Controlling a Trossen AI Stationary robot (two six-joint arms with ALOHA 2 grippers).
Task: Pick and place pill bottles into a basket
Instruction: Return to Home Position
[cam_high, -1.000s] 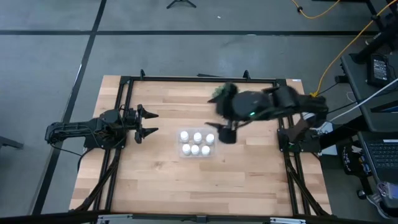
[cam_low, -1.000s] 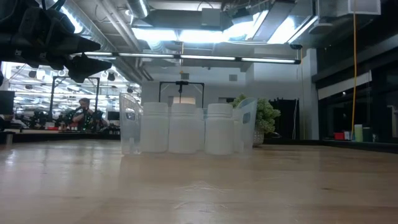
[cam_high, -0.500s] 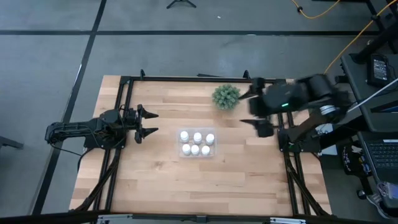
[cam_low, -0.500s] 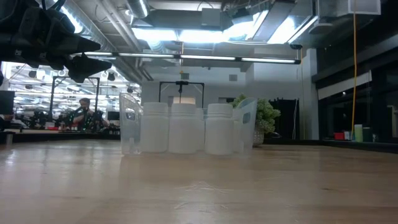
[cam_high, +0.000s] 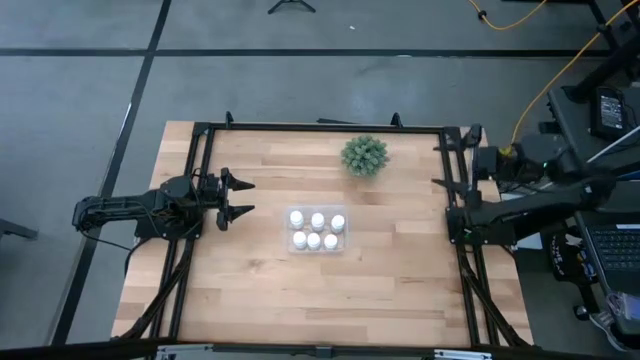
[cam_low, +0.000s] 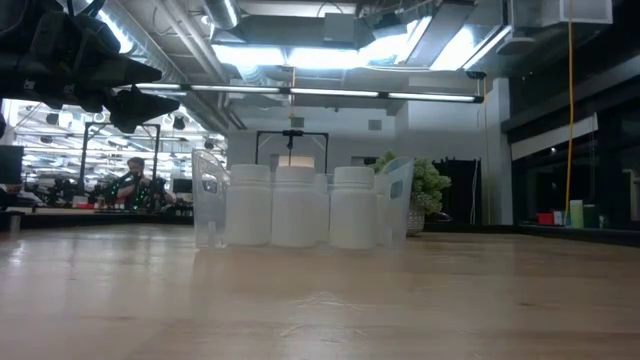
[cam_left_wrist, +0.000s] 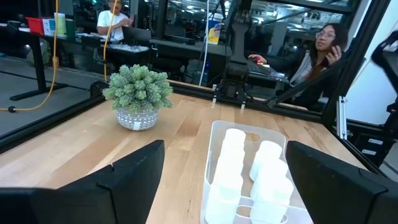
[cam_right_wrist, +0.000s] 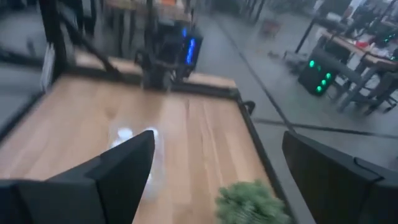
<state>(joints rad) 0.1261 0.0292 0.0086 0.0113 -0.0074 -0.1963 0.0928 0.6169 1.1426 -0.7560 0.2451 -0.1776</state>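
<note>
Six pill bottles in basket; none loose on tabletop. Left claw, right claw spread wide, empty, at opposite edges. Task looks complete.

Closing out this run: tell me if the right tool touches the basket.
Apart. The high view shows the right tool at the right edge of the table, bare wood between it and the basket.

You look out on an open-plan robotics lab: bare grey ceiling ducts, a black-framed pale wooden workbench, a dark-clad person seated at a desk.
</note>
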